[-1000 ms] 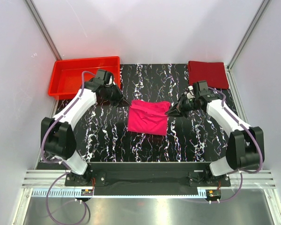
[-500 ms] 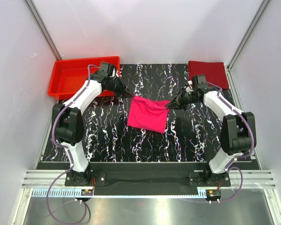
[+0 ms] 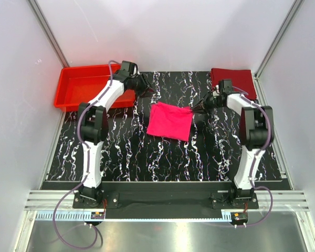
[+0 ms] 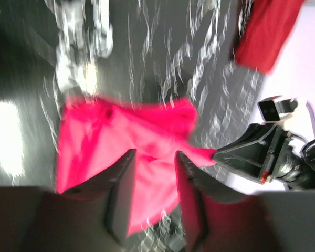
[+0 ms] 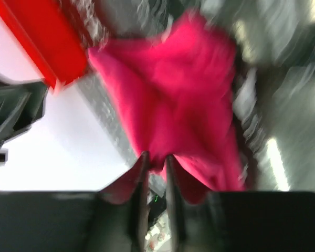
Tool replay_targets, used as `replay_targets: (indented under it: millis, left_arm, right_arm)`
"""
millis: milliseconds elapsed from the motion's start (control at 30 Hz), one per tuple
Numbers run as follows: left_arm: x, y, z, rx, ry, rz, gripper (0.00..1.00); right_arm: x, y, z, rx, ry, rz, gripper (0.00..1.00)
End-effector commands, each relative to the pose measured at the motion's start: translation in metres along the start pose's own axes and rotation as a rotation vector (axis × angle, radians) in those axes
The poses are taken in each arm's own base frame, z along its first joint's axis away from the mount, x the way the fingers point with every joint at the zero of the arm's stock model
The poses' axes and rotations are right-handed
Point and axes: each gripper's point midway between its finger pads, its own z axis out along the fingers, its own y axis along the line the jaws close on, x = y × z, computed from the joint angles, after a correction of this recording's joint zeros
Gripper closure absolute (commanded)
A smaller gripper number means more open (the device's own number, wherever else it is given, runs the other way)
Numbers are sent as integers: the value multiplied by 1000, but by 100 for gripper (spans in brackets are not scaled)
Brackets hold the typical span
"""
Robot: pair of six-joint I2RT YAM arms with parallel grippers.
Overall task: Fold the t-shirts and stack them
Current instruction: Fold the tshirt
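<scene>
Shifted back and rightward: folded pink t-shirt (image 3: 170,121), centre, nearing maroon t-shirt (image 3: 233,81) at far right corner. Left gripper (image 3: 148,91) lifted clear, spread; right gripper (image 3: 196,109) pinching pink edge. Likely dragging toward stacking.

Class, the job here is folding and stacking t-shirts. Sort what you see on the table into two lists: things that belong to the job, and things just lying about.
Belongs to the job:
pink t-shirt, in the middle
dark red t-shirt, far right corner

Just lying about:
red tray, far left corner
</scene>
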Motion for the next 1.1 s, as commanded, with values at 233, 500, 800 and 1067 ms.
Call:
replay_targets:
  millis: [233, 500, 800, 1067]
  left_arm:
    - [-49, -33, -50, -138, -285, 377, 40]
    - [-8, -29, -16, -18, -101, 584, 32]
    - [-14, -4, 41, -119, -174, 729, 48]
    - [-12, 12, 80, -107, -149, 680, 55]
  right_arm:
    - [-110, 26, -1, 54, -161, -288, 40]
    - [-87, 17, 0, 9, -71, -428, 33]
    - [-86, 4, 11, 9, -59, -399, 37]
    - [-79, -1, 18, 7, -37, -396, 45]
